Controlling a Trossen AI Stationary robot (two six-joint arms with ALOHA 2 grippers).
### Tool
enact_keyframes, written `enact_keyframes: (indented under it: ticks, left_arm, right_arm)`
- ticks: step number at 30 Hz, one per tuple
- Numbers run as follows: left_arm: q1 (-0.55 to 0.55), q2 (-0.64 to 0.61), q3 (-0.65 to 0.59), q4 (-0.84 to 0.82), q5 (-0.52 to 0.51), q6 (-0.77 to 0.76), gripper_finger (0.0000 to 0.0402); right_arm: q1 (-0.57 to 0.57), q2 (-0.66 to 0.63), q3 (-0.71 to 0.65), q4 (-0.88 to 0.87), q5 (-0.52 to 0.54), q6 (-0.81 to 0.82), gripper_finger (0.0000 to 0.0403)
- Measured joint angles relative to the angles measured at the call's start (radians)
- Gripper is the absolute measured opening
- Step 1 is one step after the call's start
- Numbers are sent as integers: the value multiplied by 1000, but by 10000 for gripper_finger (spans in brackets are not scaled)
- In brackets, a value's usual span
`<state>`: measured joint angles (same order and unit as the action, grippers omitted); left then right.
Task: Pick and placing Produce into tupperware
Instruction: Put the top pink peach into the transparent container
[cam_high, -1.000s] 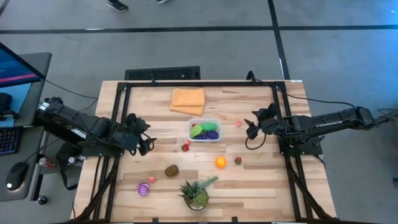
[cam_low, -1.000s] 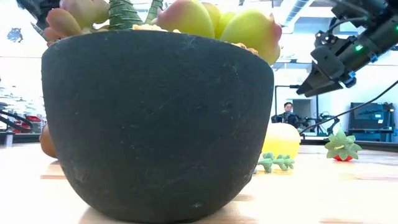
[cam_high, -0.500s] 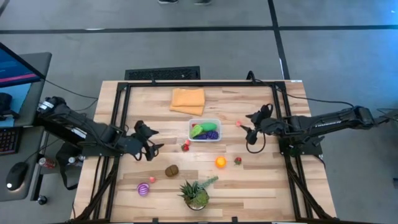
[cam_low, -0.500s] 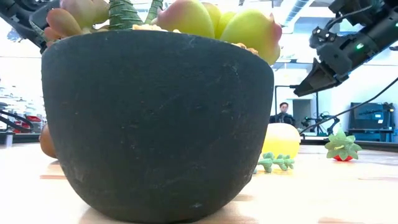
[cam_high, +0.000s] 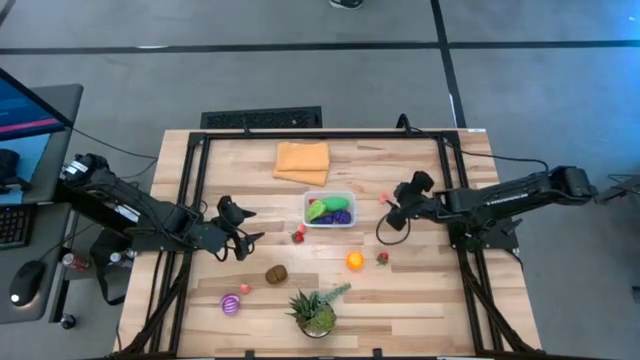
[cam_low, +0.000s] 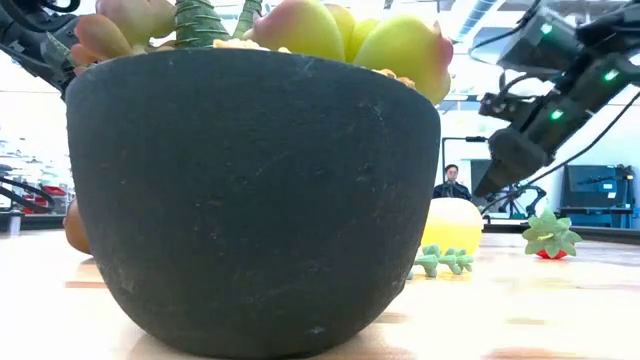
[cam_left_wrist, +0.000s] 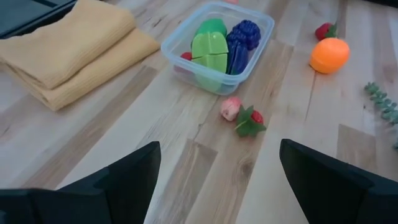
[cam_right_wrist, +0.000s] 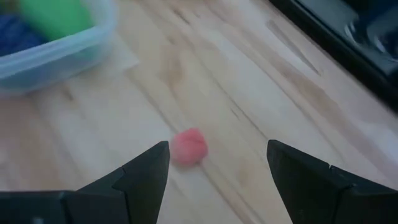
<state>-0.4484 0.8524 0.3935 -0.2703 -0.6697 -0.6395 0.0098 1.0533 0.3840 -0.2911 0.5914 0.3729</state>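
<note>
Reach step — our right hand (cam_right_wrist: 217, 180), fingers spread and empty, nears the pink piece (cam_right_wrist: 188, 147) right of the tupperware (cam_high: 329, 209); we next lower and clench.

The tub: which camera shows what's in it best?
The left wrist view: the tub sits unobstructed, with green and purple produce and a bit of red inside. The high view shows it small; the right wrist view catches only one corner; the low view does not show it.

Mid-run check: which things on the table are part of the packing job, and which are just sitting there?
Job: clear tub, green and purple pieces inside; loose strawberry, orange, small pink piece, brown fruit, striped piece.
Lying about: folded orange cloth, potted plant.
</note>
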Motion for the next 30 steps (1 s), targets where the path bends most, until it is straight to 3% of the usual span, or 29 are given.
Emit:
enact_keyframes:
  ticks: [14,30]
  left_arm:
    - [0,0,0,0,-19,6,320]
    - [0,0,0,0,-19,19,320]
  right_arm:
    - [-124,145,0,158,-116,114,265]
    - [-143,213,0,173,-130,181,265]
